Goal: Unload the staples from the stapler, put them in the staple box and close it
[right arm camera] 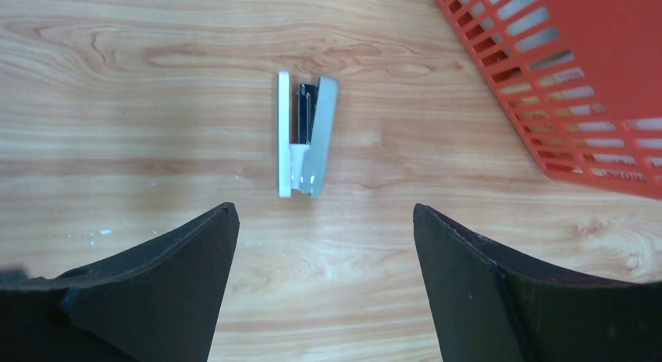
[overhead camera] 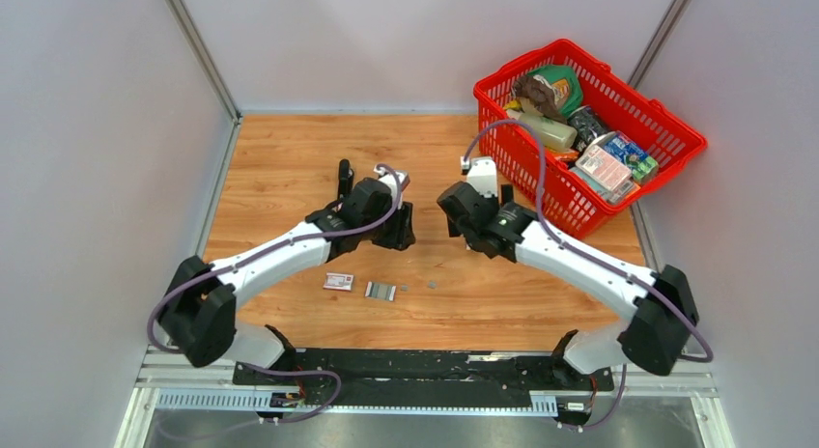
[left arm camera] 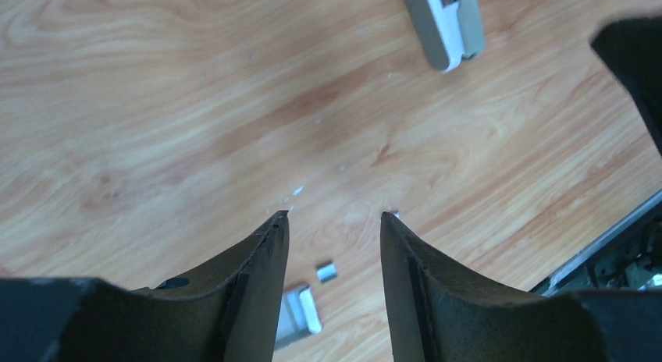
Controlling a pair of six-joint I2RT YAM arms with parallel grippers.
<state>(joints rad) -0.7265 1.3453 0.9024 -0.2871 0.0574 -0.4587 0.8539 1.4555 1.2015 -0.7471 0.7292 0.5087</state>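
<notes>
1. Stapler (overhead camera: 345,178): white and grey, on the table (overhead camera: 280,149), near the right gripper and the red basket. It shows in both wrist views. I cannot tell there if anything is left inside.
2. Staples (overhead camera: 380,291): a short silvery strip on the near part of the table, well apart from the stapler and just right of a small white-and-red box (overhead camera: 338,281). A few tiny bits lie to the strip's right. The left wrist view shows the strip and one loose piece low in frame on bare wood, with specks further out.
3. Left gripper: jaws parted, nothing between them, hanging over the wood near the staples. It touches neither the staples nor the stapler.
4. Right gripper (right arm camera: 324,207): jaws wide apart and empty. It faces a pale bar (right arm camera: 304,136), white and grey with a dark slot, lying on its side near the red basket (right arm camera: 546,104). The pale bar is the stapler.
5. Done, as I judge it: at least some staples are out, since they lie loose on the table away from the stapler.
6. Left, as I judge it: confirm the magazine is empty, which these views cannot show. Neither gripper holds the stapler, so any remainder would call for a fresh grasp on it. The loose bits are small and flat, and likely hard to pinch.
</notes>
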